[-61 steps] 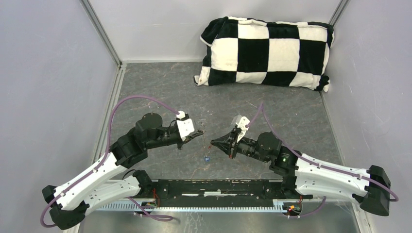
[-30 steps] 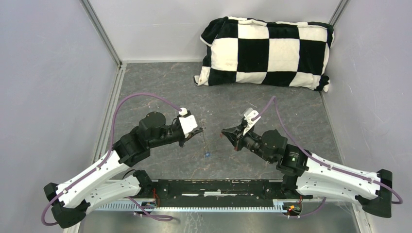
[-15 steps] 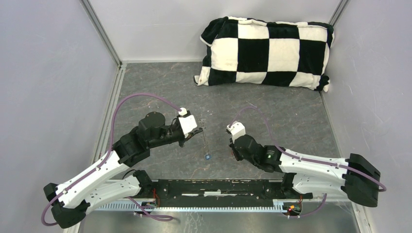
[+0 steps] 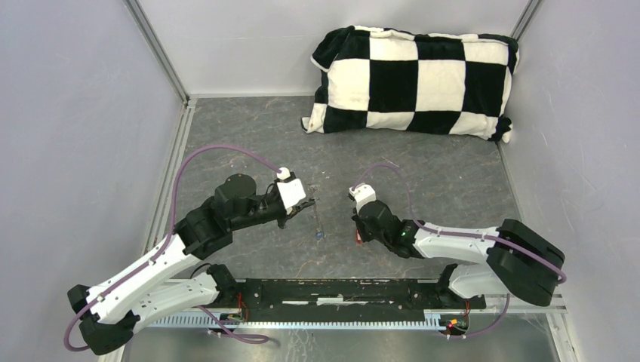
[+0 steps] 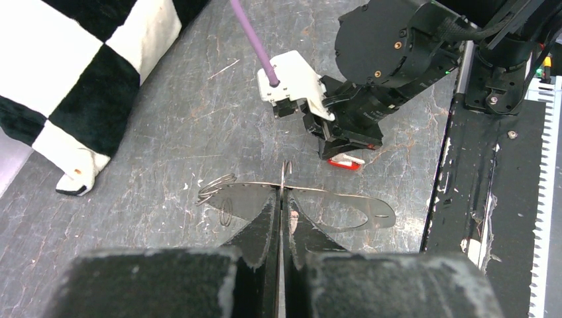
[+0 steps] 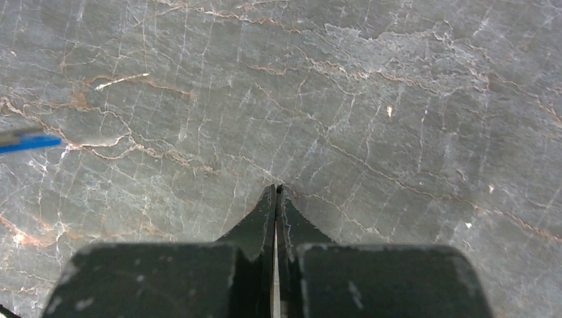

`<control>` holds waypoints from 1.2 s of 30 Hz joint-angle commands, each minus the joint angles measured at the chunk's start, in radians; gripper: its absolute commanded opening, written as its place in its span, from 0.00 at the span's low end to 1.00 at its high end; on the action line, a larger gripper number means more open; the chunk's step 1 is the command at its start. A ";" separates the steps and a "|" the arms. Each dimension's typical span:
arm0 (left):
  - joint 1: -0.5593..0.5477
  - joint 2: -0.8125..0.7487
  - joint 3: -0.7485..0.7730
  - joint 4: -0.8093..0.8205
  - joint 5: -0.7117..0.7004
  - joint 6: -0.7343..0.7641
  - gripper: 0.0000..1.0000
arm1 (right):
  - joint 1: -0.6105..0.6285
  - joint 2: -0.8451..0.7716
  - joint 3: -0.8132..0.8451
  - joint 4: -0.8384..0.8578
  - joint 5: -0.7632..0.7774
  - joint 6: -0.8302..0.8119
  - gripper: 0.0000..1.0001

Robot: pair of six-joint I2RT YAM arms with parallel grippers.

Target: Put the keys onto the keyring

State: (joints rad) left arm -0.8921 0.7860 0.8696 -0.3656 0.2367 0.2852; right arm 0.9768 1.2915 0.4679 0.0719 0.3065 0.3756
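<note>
left gripper [image 5: 281, 199] is pinched tight on the keyring [image 5: 311, 192], holding it up edge-on so the loop dangles. red key [image 5: 345, 161] sits just right of the keyring, looks to be lying on the table [image 6: 397, 99] at the tips of the right gripper [image 6: 276, 191]. That one's squeezed closed, can't tell if it's actually nipping the key. So the right arm's the near one, and I'd guess the key has to go left into the ring. blue key [image 6: 26, 140] is by the keyring's low end
</note>
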 commanded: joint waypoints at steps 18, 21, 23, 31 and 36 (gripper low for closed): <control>0.004 -0.025 0.024 0.038 0.013 -0.022 0.02 | -0.089 -0.006 0.052 0.071 -0.114 -0.084 0.51; 0.004 -0.024 0.027 0.036 0.012 -0.022 0.02 | -0.089 -0.026 0.047 0.063 -0.115 -0.070 0.55; 0.004 -0.025 0.029 0.037 0.011 -0.021 0.02 | -0.089 -0.036 0.031 0.072 -0.130 -0.057 0.55; 0.004 -0.025 0.027 0.038 0.012 -0.023 0.02 | -0.114 -0.081 -0.069 0.167 -0.228 -0.074 0.45; 0.004 -0.024 0.029 0.039 0.011 -0.024 0.02 | -0.144 -0.079 -0.094 0.204 -0.281 -0.122 0.41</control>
State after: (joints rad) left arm -0.8921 0.7757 0.8696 -0.3656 0.2375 0.2848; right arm 0.8528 1.2274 0.3840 0.2024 0.0860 0.2966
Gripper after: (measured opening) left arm 0.042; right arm 0.417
